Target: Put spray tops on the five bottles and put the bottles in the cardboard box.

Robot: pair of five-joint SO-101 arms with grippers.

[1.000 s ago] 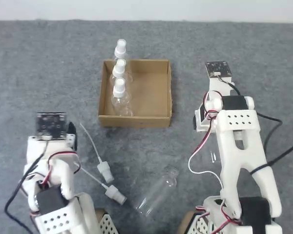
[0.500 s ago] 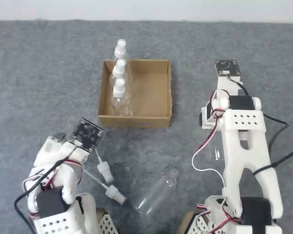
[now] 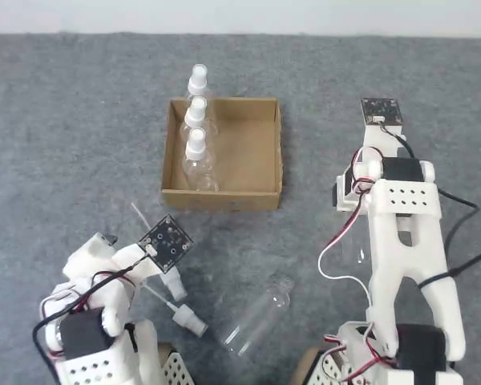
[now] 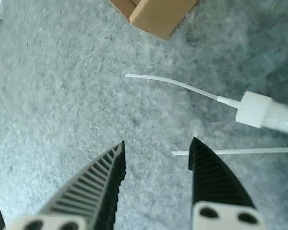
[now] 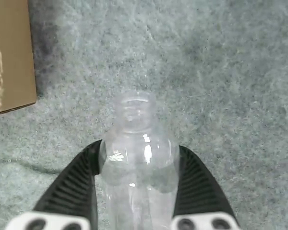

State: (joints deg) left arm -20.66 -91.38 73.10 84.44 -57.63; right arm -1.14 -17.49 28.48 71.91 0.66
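- Nearest the arm bases, a clear plastic bottle with no top (image 3: 256, 318) lies on its side on the grey carpeted surface (image 3: 80, 120). Two white spray tops with thin tubes (image 3: 190, 321) lie just beside it.
- Left pincer (image 4: 156, 146) hovers half open by the tube ends, gripping nothing!
- Right pincer (image 5: 139, 149) is clamped on a second clear open-necked bottle (image 5: 137, 139).
- Farther off, the brown cardboard box (image 3: 271, 152) has clear bottles with white spray tops (image 3: 196, 152) along its left wall.
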